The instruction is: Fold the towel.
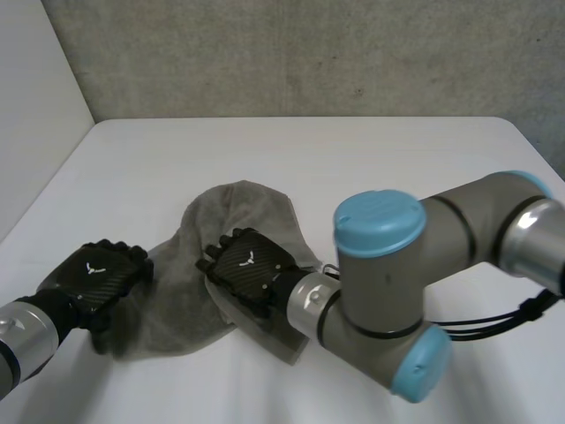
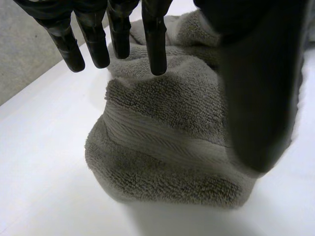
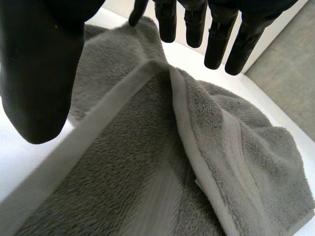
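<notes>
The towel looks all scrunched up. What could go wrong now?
The towel lies bunched, not flat, so a fold started now may come out lumpy or crooked. The left hand, at its edge, and the right hand, on top of it, are both open. Closing on a thick hump instead of the hem might catch several layers or let cloth slip.

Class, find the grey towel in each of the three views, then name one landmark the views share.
Head view: the towel lies crumpled on the white table, left hand at its edge, right hand over it.
Left wrist view: its banded end lies beneath the left hand's fingertips.
Right wrist view: its hemmed corner lies under the right hand's palm.
Shared landmark: the white table.
</notes>
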Available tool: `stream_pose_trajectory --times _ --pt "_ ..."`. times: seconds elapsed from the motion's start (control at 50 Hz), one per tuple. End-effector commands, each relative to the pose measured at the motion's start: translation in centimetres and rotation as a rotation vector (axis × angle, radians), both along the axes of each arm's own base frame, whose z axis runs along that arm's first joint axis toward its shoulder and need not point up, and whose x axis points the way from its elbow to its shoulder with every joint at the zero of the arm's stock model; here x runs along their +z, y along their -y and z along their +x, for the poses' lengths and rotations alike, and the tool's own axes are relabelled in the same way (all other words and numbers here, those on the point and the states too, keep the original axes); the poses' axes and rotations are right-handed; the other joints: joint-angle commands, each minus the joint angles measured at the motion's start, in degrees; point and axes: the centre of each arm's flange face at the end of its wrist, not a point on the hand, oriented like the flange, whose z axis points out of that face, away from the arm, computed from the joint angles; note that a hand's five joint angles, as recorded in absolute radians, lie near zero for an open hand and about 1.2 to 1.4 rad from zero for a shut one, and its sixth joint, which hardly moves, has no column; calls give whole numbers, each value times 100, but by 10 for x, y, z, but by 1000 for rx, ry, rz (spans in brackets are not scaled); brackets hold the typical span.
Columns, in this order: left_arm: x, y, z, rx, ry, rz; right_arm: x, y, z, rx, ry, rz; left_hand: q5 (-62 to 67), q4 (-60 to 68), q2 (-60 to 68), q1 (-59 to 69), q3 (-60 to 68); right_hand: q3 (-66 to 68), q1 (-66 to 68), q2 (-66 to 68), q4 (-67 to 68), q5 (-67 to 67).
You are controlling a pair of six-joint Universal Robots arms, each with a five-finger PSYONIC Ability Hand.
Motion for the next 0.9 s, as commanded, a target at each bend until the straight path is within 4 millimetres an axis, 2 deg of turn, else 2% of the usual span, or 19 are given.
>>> stream_pose_trajectory --times 0.02,0.18,0.22,0.24,0.36,0.44,0.48,0.5,0.58,0.62,0.64,0.66,0.7,0.72,0.76,0.82,0.86,0.88,0.9 --pt "2 4 -2 22 -51 -11 -12 0 21 -24 25 -45 -124 -258 -218 -244 -218 359 391 396 313 400" --pt "-2 12 -5 23 -82 -54 -25 16 38 -64 34 -74 -124 -258 -218 -244 -218 1756 1787 1792 1709 1797" --pt "-8 14 -10 2 -84 -54 -27 21 42 -72 42 -81 -124 -258 -218 -244 -218 3579 3610 3615 3532 3620" --pt "-8 14 -10 2 -84 -54 -27 21 42 -72 42 -81 -124 -258 -218 -244 -218 3589 3620 3625 3543 3630" --pt "-23 28 -17 -23 -77 -67 -18 31 42 -101 63 -99 -57 -191 -151 -177 -151 6654 6685 6690 6608 6695" --pt "-34 34 -23 -46 -73 -51 -6 42 35 -148 86 -91 27 -106 -66 -93 -66 6661 6693 6698 6615 6702" --pt "-42 39 -30 -63 -64 -33 11 61 19 -217 120 -62 328 194 234 207 234 6661 6693 6698 6615 6702" --pt "-42 40 -30 -63 -64 -33 11 61 19 -217 120 -62 330 196 236 210 236 6661 6693 6698 6615 6702" --pt "-49 53 -29 -23 -37 -31 29 86 -15 -310 136 -31 2191 2057 2097 2070 2097 6661 6693 6698 6615 6702" --pt "-48 58 -30 -8 -32 -43 34 95 -27 -343 137 -34 3206 3073 3113 3086 3113 6661 6693 6698 6615 6702" --pt "-45 62 -31 0 -31 -57 38 103 -39 -376 132 -34 4272 4139 4178 4152 4178 6661 6693 6698 6615 6702" --pt "-45 62 -31 0 -31 -57 38 103 -39 -376 132 -34 4283 4149 4189 4163 4189 6661 6693 6698 6615 6702" --pt "-36 65 -37 -17 -38 -92 43 122 -66 -454 126 -34 5088 4954 4994 4968 4994 6661 6693 6698 6615 6702" --pt "-36 65 -37 -17 -38 -92 43 122 -66 -455 126 -34 5090 4957 4997 4970 4997 6661 6693 6698 6615 6702" --pt "-28 66 -45 -40 -46 -122 46 144 -96 -543 116 -31 5326 5192 5232 5205 5232 6661 6693 6698 6615 6702" --pt "-24 66 -51 -56 -51 -140 48 156 -112 -590 116 -31 5326 5192 5232 5206 5232 6661 6693 6698 6615 6702" --pt "-15 66 -61 -84 -64 -172 50 176 -140 -664 115 -32 5326 5192 5232 5206 5232 6661 6693 6698 6615 6702" --pt "-15 66 -61 -84 -64 -172 50 176 -140 -664 115 -32 5326 5192 5232 5206 5232 6661 6693 6698 6615 6702" --pt "-10 68 -66 -91 -79 -189 50 186 -153 -695 118 -31 5293 5159 5199 5172 5199 6661 6693 6698 6615 6702"
